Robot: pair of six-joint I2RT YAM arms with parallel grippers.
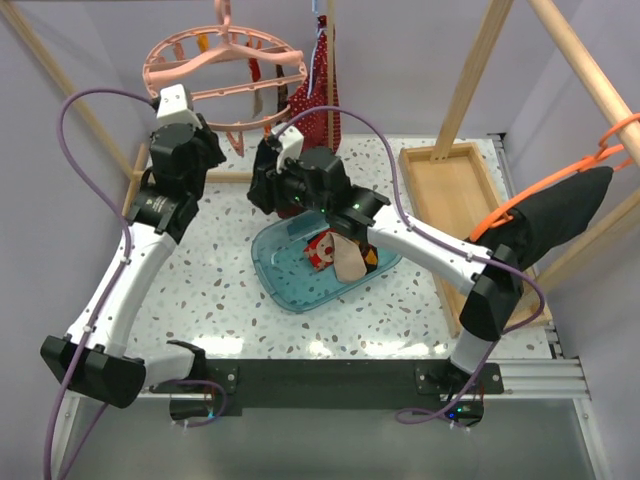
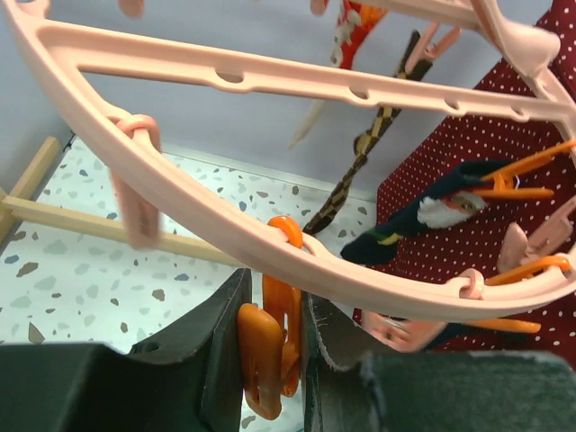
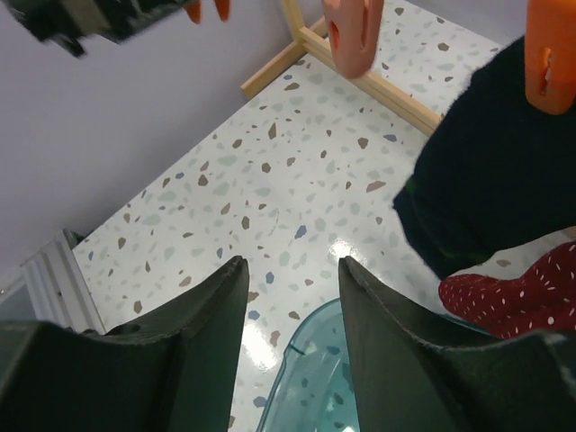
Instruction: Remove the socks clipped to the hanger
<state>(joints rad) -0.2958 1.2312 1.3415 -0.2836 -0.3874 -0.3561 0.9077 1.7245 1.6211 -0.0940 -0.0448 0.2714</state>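
1. Table: white terrazzo top, flecked grey, brown and blue; glossy surface.
2. Bin: translucent teal plastic, shallow, with rounded corners. It stood about mid-table.
3. Tray: pale wood, rectangular, low-walled. It lay along the right side, apart from the bin.
4. Rail: pale wooden strip. It ran flat along the table's far edge.

Hanger smooth matt plastic — socks knit cloth — table glossy speckled stone, frame bare wood.
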